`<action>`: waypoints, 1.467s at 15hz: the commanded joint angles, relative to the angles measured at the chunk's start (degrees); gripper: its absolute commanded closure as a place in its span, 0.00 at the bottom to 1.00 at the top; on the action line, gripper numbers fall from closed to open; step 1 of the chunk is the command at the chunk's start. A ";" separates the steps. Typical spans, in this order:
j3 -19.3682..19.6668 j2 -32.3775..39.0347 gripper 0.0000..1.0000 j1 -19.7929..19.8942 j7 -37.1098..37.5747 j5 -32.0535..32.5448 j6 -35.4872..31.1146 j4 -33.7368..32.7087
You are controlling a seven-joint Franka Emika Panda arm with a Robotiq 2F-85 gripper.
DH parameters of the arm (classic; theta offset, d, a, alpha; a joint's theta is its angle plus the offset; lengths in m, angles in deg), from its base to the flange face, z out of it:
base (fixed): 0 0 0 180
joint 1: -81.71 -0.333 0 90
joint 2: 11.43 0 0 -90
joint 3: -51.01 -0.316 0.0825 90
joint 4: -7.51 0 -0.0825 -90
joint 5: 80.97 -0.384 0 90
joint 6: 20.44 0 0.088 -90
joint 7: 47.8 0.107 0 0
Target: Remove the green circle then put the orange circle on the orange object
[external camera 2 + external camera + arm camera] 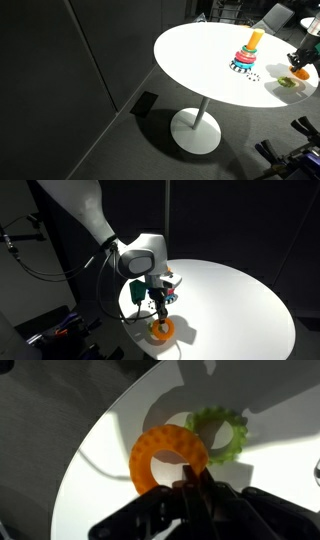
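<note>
In the wrist view the thick orange circle (142,460) is held above the white table (100,470), its far edge overlapping the thin yellow-green circle (238,448). My gripper (192,473) is shut on the orange circle's near right rim. In both exterior views the gripper (160,308) (303,60) stands straight down over the orange circle (162,330) (300,72) near the table's edge. The green circle (287,82) lies beside it. The stacking tower (246,55) with its orange-red piece (248,50) stands apart, further in on the table.
The round white table (200,60) stands on one pedestal (197,130), and the orange and green rings are close to its rim. A black-and-white ring (252,77) lies near the tower's base. Dark curtains surround the scene.
</note>
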 commanded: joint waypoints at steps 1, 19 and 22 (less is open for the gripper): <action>0.35 -4.28 0.97 -0.86 1.80 1.30 3.24 -0.15; -7.94 -12.37 0.96 -0.25 5.99 -2.69 17.26 -13.79; -9.47 -11.29 0.96 -0.75 7.64 -2.88 18.28 -16.61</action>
